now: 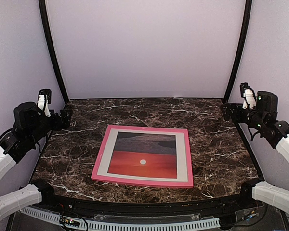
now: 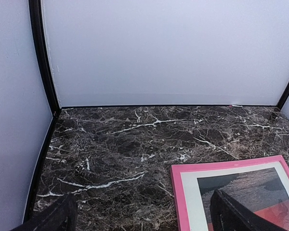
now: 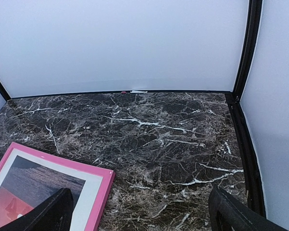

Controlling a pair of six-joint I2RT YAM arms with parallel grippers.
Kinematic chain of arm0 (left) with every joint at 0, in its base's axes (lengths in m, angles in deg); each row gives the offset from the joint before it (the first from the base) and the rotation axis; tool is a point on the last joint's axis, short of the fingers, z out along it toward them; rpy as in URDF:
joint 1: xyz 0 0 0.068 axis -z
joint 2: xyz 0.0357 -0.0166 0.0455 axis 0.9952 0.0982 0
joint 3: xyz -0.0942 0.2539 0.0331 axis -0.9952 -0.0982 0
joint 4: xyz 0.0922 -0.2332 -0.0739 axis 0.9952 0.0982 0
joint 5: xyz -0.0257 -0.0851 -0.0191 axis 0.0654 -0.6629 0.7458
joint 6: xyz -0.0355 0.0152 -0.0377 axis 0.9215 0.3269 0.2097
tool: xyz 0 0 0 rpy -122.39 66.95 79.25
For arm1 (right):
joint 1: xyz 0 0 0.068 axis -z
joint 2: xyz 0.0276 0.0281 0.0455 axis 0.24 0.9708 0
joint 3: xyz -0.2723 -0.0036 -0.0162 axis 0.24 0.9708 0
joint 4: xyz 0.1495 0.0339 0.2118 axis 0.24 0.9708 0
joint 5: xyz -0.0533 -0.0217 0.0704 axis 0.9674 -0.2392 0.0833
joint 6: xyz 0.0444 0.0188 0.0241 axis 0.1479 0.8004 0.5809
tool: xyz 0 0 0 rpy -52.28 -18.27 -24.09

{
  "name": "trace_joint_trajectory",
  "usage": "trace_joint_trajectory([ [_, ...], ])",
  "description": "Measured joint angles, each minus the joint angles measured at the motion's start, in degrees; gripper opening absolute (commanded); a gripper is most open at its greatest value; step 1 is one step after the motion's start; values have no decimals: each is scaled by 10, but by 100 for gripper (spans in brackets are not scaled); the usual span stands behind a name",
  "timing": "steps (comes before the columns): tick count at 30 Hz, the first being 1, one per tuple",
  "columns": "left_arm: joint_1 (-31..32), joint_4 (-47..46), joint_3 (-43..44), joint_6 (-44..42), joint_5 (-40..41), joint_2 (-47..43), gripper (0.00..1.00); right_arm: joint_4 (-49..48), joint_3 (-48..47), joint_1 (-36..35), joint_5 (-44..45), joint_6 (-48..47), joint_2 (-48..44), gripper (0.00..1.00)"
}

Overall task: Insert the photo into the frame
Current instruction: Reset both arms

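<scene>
Photo (image 1: 149, 166) sits inside frame (image 1: 101, 158), picture centre, long axis left-right; left gripper (image 1: 67, 115), right gripper (image 1: 225, 110) both spread, empty, flanking, neither really nearer.

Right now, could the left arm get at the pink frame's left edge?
Probably yes. The left gripper hangs open at the left side of the table, and only bare marble lies between it and the frame, which lies flat with nothing on that edge.

One frame (image 1: 142, 181), one photo (image 1: 142, 155), one white mat (image 1: 181, 154), and two arms: left arm (image 1: 20, 126), right arm (image 1: 270, 126).
</scene>
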Motion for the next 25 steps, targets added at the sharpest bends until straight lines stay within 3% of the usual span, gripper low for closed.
trace_joint_trajectory([
  [25,0,-1,-9,1,-15,-4,99,0,7,0,-3,0,-15,99],
])
